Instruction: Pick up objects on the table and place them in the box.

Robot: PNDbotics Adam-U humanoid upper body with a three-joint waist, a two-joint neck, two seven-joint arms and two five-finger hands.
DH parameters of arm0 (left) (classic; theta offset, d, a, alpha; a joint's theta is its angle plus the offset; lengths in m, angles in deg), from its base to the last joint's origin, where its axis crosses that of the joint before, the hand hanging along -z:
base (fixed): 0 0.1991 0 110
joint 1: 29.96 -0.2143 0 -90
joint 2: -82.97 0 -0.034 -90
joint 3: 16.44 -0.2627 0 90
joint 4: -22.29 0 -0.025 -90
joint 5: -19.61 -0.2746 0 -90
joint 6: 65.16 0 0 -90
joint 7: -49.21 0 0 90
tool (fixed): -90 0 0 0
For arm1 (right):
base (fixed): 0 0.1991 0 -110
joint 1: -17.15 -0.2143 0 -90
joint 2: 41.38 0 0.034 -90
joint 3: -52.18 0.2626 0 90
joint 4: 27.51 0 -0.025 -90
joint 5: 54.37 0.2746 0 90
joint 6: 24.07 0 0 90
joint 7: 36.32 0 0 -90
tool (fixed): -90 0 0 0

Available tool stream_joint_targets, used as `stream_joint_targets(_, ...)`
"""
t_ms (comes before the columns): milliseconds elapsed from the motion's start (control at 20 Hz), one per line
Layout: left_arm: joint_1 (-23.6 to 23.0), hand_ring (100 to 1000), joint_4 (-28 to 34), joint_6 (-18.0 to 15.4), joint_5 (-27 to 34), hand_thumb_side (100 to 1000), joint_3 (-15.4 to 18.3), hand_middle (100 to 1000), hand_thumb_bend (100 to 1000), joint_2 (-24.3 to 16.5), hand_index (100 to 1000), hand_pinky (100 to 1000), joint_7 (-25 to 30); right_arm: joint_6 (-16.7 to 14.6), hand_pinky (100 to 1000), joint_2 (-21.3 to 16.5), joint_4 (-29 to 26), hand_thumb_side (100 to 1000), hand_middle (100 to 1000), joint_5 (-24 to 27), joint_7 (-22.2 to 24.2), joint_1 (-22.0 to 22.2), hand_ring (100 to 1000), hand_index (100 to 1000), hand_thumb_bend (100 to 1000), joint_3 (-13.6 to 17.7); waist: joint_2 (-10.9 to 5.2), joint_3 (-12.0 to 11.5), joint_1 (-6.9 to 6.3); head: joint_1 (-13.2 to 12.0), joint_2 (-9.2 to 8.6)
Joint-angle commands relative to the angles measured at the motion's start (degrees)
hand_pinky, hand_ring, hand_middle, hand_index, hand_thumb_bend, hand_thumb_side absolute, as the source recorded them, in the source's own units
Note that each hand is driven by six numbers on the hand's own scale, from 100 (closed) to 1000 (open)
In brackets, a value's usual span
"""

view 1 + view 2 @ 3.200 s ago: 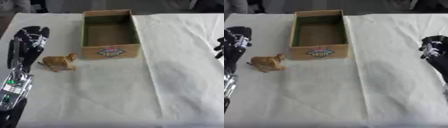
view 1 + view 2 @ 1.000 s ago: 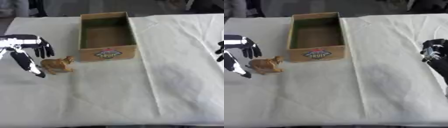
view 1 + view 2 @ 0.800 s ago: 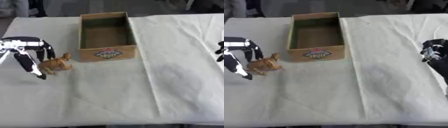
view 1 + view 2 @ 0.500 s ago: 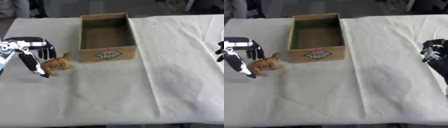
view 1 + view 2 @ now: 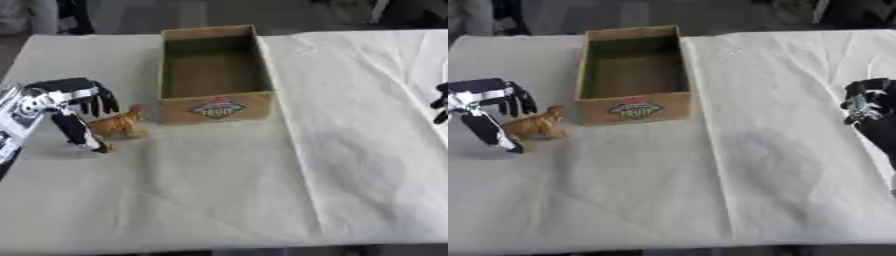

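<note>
A small orange toy animal (image 5: pixel 120 125) stands on the white cloth just left of the cardboard box (image 5: pixel 213 107), which is open on top and looks empty inside. My left hand (image 5: pixel 66 102) hovers over the toy from the left, thumb and fingers spread downward on either side of its rear, not closed on it. Far out at the right edge my right hand (image 5: pixel 864 104) hovers with its fingers relaxed, well away from box and toy.
The white cloth (image 5: pixel 262 190) covers the whole table, with creases running down its right half. The box carries a diamond-shaped label on its near wall. Dark shapes stand beyond the far edge.
My left hand has swung in from the left and come down around the toy. The toy, the box and my right hand stay where they were.
</note>
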State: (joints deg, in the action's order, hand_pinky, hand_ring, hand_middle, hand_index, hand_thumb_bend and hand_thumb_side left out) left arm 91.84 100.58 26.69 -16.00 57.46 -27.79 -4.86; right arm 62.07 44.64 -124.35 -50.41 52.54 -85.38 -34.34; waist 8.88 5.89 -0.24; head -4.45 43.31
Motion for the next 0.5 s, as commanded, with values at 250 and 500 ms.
stream_joint_targets(250,0.63,408,0.57,0.05,-0.4,100,0.31,407,446,-0.82,515,386,-4.23,-0.07,383,-1.44,-1.2,372,599,0.32,0.05,-0.38,533,596,100,0.27,-0.58,-0.07,0.05,-0.2,0.0)
stream_joint_targets(500,0.66,321,1.47,0.11,1.19,100,1.24,312,392,-0.61,424,290,-10.89,-0.07,383,-1.44,-1.22,371,599,0.32,-0.02,-0.32,533,596,100,0.31,-0.56,-0.08,0.09,-0.16,-0.01)
